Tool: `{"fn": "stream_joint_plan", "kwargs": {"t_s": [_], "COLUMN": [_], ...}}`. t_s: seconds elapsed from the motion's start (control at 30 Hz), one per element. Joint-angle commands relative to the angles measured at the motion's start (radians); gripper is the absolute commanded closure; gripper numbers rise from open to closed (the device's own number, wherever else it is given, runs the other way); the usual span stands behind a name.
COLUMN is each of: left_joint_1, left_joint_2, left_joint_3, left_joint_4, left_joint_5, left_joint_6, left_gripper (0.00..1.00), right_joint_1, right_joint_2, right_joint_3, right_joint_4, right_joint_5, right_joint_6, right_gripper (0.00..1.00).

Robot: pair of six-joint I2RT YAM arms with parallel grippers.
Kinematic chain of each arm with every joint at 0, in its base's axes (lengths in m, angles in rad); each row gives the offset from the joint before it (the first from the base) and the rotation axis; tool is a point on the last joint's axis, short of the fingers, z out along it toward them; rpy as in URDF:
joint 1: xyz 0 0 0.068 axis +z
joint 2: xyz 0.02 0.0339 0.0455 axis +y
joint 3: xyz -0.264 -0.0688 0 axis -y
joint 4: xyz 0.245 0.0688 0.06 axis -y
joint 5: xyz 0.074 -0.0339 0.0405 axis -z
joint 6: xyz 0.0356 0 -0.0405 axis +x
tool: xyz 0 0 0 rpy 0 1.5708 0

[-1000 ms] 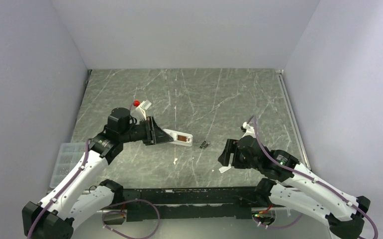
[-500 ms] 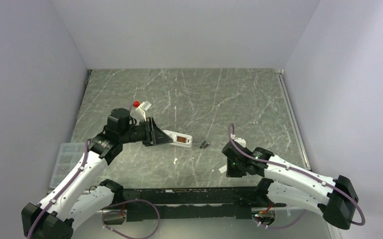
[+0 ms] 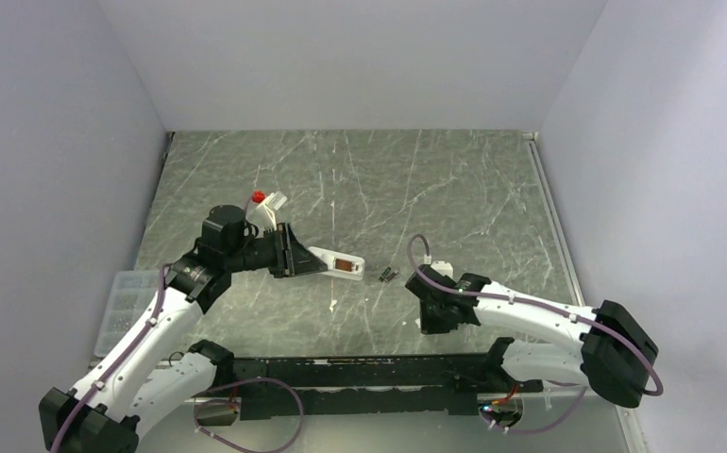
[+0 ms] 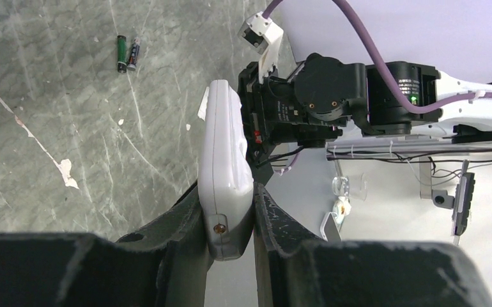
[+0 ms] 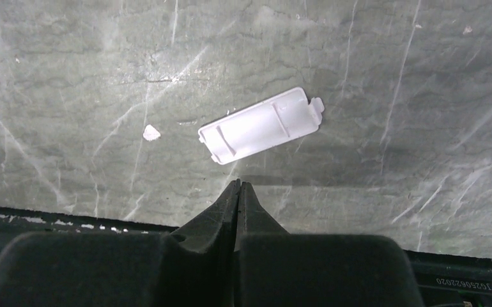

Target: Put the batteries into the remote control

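Two batteries (image 4: 127,54) lie beyond the left tool's (image 4: 227,195) gripped remote control (image 4: 224,147).

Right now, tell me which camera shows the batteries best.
Left wrist view: the batteries lie side by side, each clearly outlined. The top view shows them only as a tiny dark speck near the remote control. The right wrist view misses them entirely.

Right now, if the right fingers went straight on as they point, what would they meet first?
Either the table top or the white plastic cover lying flat on it just ahead of the shut right fingers; their tilt is unclear, so which comes first can't be told, and they may touch the table first.
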Motion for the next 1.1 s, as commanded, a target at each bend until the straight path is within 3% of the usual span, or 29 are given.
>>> {"fn": "stream_joint_plan", "kwargs": {"t_s": [0.0, 0.67, 0.9, 1.07], "left_joint_1": [-0.002, -0.002, -0.002, -0.002], "left_joint_2": [-0.027, -0.028, -0.021, -0.026], "left_joint_3": [0.050, 0.058, 0.052, 0.055], "left_joint_4": [-0.003, -0.033, -0.027, -0.041], "left_joint_5": [0.025, 0.017, 0.034, 0.035], "left_joint_6": [0.032, 0.039, 0.033, 0.040], "left_gripper": [1.00, 1.00, 1.00, 1.00], "right_joint_1": [0.001, -0.143, -0.264, -0.284], "right_joint_2": [0.034, 0.151, 0.175, 0.162], "right_joint_3": [0.020, 0.065, 0.083, 0.128], "right_joint_4": [0.049, 0.109, 0.168, 0.163], "right_joint_5": [0.052, 0.153, 0.109, 0.073], "right_joint_6": [-0.013, -0.038, -0.126, -0.166], "right_gripper": [1.00, 1.00, 1.00, 1.00]}}
